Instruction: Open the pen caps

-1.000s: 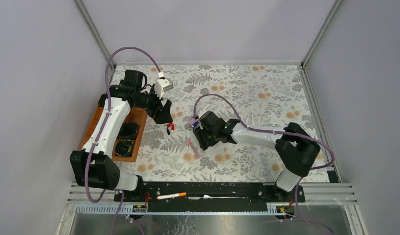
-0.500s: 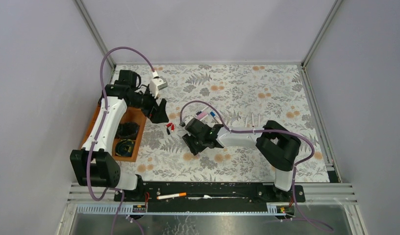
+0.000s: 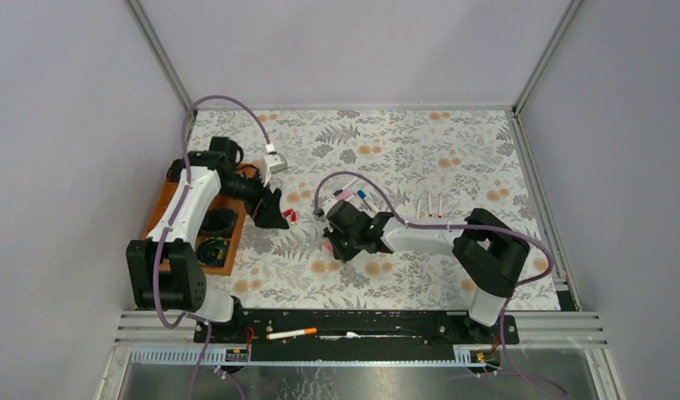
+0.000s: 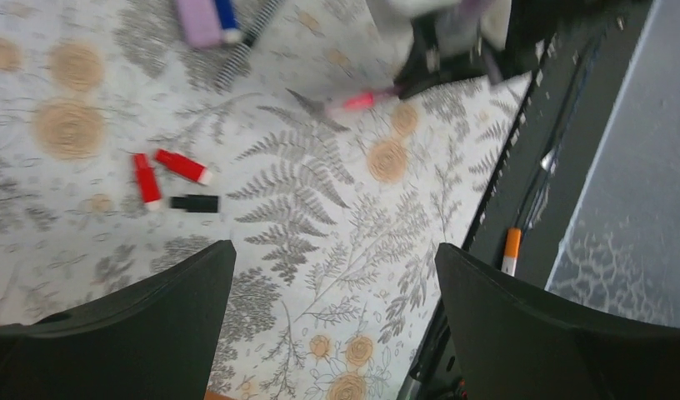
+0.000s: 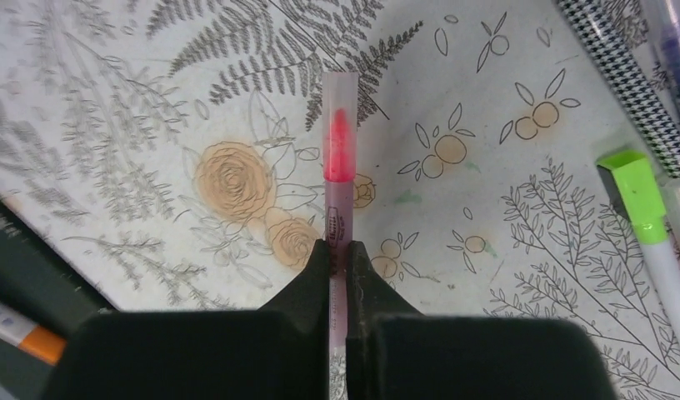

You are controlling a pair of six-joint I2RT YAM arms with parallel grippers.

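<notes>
Your top view looks down from above and behind the arm bases, far enough back to take in the whole flowered table [image 3: 453, 142]. Your left wrist camera hangs some way above the table, tilted toward the near rail [image 4: 587, 75], with the spread fingers of the left gripper [image 4: 335, 248] in its lower corners. Your right wrist camera sits very close to the table, looking along the pinched fingers of the right gripper [image 5: 340, 250]. All three views share the pink pen [image 5: 337, 167] and the orange-tipped pen [image 4: 510, 250] on the rail. The red caps [image 4: 183, 165] show only from the top and left wrist.
</notes>
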